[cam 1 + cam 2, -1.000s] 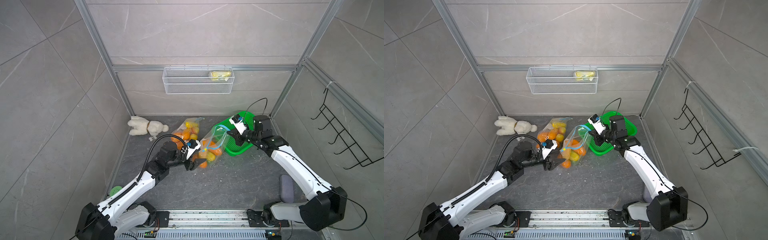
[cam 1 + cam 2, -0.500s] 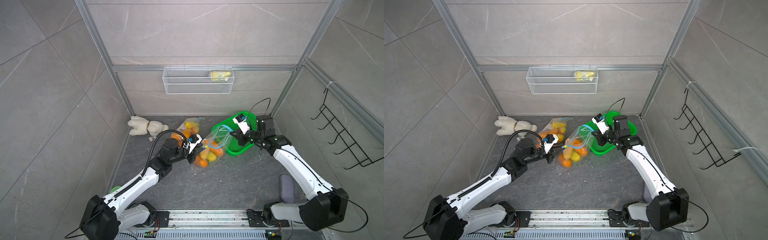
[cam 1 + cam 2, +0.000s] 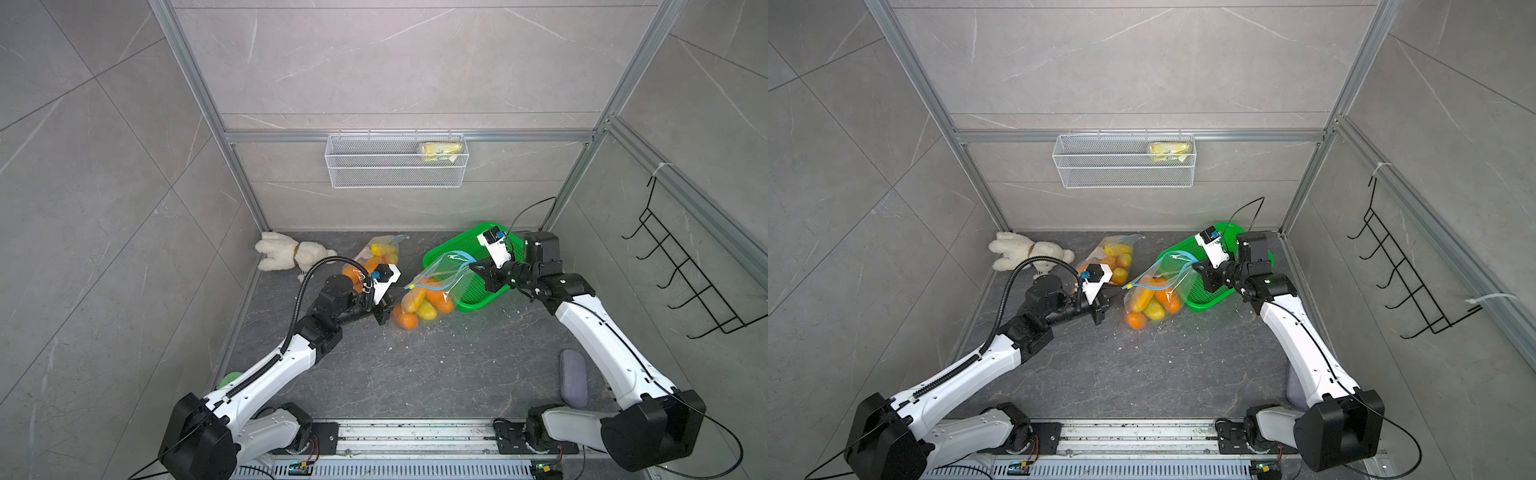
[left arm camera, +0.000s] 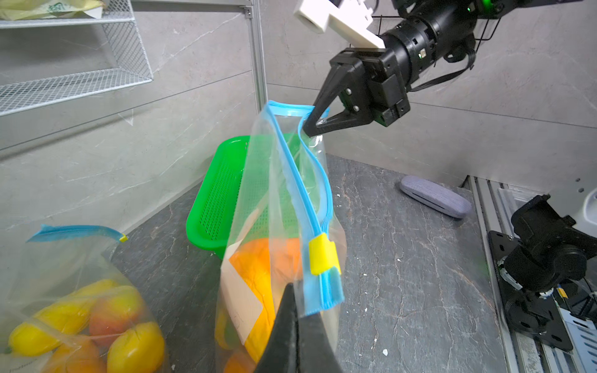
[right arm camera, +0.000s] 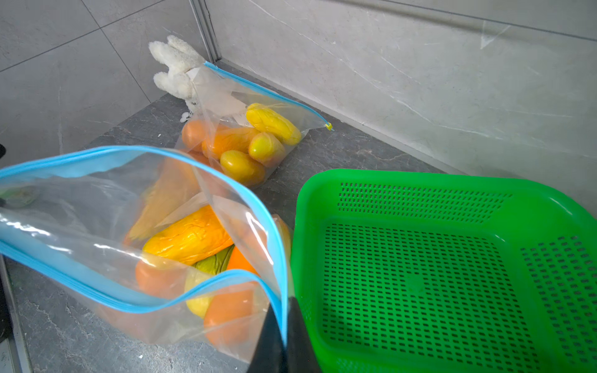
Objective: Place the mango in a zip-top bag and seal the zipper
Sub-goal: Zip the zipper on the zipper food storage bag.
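Left wrist view: right gripper (image 4: pixel 311 124) pinched onto the far end of the blue zip strip (image 4: pixel 297 181), lifting the zip-top bag (image 4: pixel 277 200) by that corner. Left gripper (image 4: pixel 294 300) clamped on the near corner, just under the yellow slider (image 4: pixel 323 255).

Likely reason: strip held stretched between two grips so the slider can run along it.

Mangoes (image 5: pixel 190 237) already inside, heaped at the bag's bottom.

Right wrist view adds what this one hides: mouth gaping, the strip's two halves well apart, so unsealed. Green basket (image 5: pixel 387 176) empty. A second bag (image 5: pixel 252 129) of fruit, zipped, lies beside a plush toy (image 5: pixel 176 64).

Both top views alone show the bag's bottom resting on the table (image 3: pixel 415 365), between the arms.
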Action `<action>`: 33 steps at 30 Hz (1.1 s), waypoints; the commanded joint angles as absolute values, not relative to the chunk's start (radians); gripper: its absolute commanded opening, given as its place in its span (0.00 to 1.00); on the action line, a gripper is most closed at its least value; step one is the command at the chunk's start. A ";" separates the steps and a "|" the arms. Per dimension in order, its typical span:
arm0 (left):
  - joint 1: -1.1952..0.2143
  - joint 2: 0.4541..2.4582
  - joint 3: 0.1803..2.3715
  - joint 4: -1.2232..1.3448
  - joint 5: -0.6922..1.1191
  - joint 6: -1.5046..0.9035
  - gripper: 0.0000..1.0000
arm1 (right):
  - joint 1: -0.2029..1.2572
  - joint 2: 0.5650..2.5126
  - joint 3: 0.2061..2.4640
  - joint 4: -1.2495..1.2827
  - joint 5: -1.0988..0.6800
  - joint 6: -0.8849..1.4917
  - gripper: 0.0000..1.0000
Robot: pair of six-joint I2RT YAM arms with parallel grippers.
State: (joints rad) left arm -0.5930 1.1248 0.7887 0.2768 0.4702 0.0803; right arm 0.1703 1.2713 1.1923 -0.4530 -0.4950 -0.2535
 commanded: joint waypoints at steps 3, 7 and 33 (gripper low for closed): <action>-0.505 1.117 0.903 0.252 0.369 -0.094 0.00 | 0.118 1.206 1.142 -0.514 -0.507 -0.227 0.02; -0.497 1.170 0.966 0.157 0.289 -0.131 0.00 | 0.114 1.173 1.098 -0.495 -0.572 -0.270 0.13; -0.494 1.192 1.074 0.110 0.535 -0.202 0.00 | 0.705 1.369 1.363 -0.162 -0.447 -0.632 0.53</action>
State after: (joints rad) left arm -0.4931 1.2163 1.0359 0.0738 0.4854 -0.2092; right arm 0.7055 1.3388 1.2976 -0.2253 -0.4896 -0.5941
